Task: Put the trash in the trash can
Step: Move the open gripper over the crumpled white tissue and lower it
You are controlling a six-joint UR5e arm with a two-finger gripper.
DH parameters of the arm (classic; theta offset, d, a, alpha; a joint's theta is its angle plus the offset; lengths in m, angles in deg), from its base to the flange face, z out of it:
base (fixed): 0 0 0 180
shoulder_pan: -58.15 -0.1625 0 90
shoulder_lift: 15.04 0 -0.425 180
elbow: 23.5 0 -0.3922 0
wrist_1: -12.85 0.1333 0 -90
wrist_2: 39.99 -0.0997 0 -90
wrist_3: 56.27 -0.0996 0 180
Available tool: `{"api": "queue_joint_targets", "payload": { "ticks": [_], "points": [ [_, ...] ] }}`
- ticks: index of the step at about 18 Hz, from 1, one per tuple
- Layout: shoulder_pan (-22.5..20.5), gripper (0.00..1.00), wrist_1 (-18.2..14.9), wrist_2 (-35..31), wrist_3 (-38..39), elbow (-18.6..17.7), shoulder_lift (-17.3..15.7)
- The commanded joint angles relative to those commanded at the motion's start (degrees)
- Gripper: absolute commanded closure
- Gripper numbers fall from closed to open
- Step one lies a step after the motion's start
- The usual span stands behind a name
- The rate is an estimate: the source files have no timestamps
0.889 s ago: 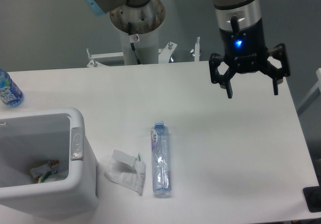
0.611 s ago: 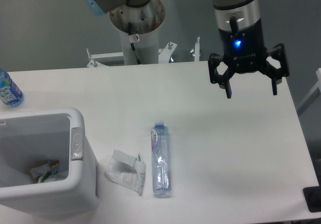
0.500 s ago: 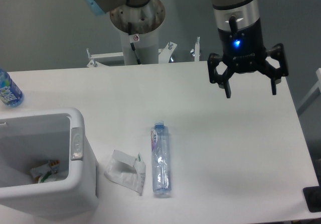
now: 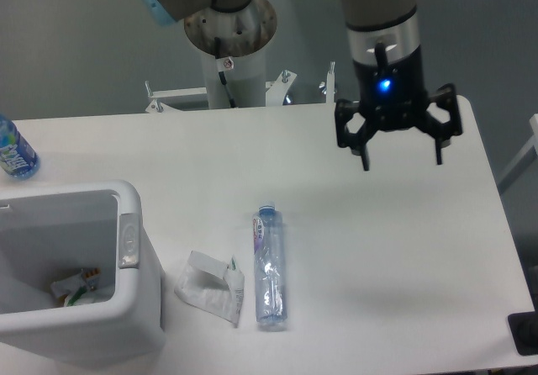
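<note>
The gripper (image 4: 400, 158) hangs above the far right part of the worktop (image 4: 378, 249), its fingers (image 4: 365, 160) spread wide apart and holding nothing; it stands well apart from both pieces of trash. The flattened clear plastic bottle (image 4: 269, 267) lies on its side near the front middle of the worktop, cap end pointing away from the camera, blue-white label near the neck; the crumpled white paper wrapper (image 4: 210, 286) lies just beside it on the left, between the bottle and the trash can (image 4: 126, 224); whether the two touch I cannot tell. The bottle looks light and empty, probably slick and springy where squashed; a hold across its narrow width near the middle seems safest, since the fingers open wide enough to straddle it. The wrapper looks very light and soft and should crush under any pinch; a raised fold offers the best purchase, a flat edge may slip away. The white bin stands at the front left, open at the top, with some scraps already inside; its thick rim and grey oval button (image 4: 128, 240) face the wrapper. An upright bottle with a blue label (image 4: 14, 152) stands at the far left edge, clear of any likely path; nothing lies between the gripper and the trash.
</note>
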Motion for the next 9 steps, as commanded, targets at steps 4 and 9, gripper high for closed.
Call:
{"api": "queue_joint_targets", "payload": {
  "ticks": [4,9],
  "points": [
    [0.88,0.0,-0.25,4.83,4.65,-2.56,-0.18],
    [2.9,0.0,-1.4,18.9,13.45,-4.14,3.68]
  ]
}}
